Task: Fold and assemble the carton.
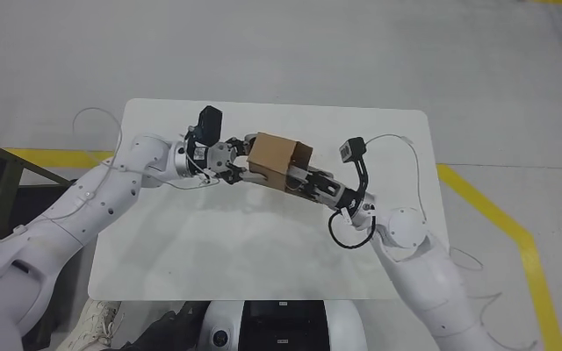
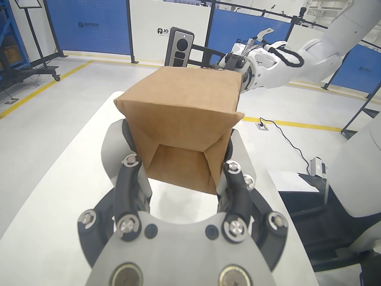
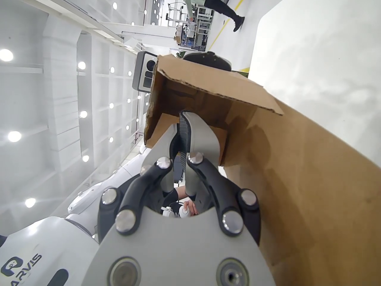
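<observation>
The brown carton (image 1: 274,154) hangs above the middle of the white table (image 1: 263,263), held between my two arms. My left gripper (image 1: 235,165) clasps one end: in its wrist view the fingers (image 2: 235,153) straddle the carton (image 2: 181,99), pressing both side walls, and the flaps at this end are folded inward around a square gap. My right gripper (image 1: 305,181) is at the opposite, open end. There its fingers (image 3: 202,138) are pressed together on a flap of the carton (image 3: 297,165), under a loose upper flap.
The carton sits toward the table's back half, with bare tabletop in front of it (image 1: 246,246). A thin white cable (image 1: 413,154) loops over the table's right side. The right arm's wrist camera (image 2: 179,47) stands to the right of the carton.
</observation>
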Controlling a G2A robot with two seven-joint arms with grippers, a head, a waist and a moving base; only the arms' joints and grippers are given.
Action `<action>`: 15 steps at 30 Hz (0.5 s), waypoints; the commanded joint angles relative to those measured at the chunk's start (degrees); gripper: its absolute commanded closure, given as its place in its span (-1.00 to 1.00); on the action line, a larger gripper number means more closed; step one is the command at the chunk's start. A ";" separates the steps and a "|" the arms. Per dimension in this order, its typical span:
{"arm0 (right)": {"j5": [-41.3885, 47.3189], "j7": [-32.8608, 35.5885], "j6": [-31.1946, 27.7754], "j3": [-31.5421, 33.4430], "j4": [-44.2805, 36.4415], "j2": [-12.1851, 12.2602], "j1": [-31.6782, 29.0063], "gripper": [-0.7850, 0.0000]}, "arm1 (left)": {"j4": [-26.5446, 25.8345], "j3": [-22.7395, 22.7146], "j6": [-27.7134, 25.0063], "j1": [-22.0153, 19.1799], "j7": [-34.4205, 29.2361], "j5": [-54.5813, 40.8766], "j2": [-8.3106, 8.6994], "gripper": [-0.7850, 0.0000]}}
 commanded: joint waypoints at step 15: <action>0.03 -5.96 -2.49 7.55 -3.24 1.00 -3.76 1.00 | -0.02 -1.06 0.00 1.07 -0.52 -0.25 0.14 0.24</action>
